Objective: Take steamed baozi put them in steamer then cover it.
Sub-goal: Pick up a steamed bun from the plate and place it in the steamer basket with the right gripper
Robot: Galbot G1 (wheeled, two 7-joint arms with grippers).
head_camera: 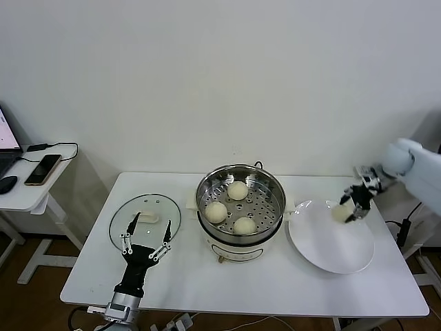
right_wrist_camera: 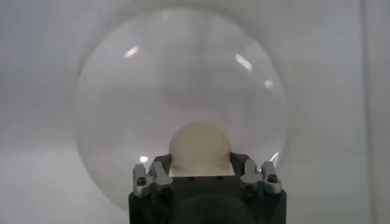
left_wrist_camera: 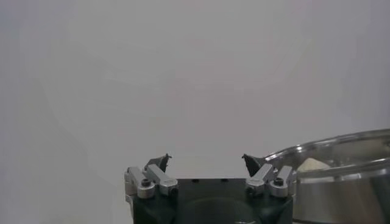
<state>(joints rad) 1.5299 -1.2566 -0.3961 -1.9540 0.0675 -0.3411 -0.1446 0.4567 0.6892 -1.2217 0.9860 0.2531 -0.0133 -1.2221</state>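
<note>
Baozi, steamed, four in all. Three lay on the perforated tray inside the steamer [head_camera: 240, 205], well off to the left of the right gripper [head_camera: 353, 207]. The fourth baozi [head_camera: 341, 213] sat between that gripper's fingers, over the far edge of the white plate [head_camera: 332, 248]; the right wrist view showed the bun [right_wrist_camera: 199, 146] framed by both fingers, which were drawn in against its sides. Whether it had left the plate could not be told.

Handling, by judgement: light, soft, easily dented, the skin smooth and possibly tacky. Best taken across the widest part with a gentle pinch; a hard squeeze would likely crush or crease the dough, a loose one might let it roll free on the way to the pot.

Cover [head_camera: 145, 219], clear glass with metal rim and white handle, lay flat on the table [head_camera: 275, 286], just beyond the left gripper [head_camera: 146, 240]. Left gripper hung with fingers spread wide, holding nothing. Cover judged rigid, breakable and heavier than the buns; the centre handle is the sensible place to grasp it.
</note>
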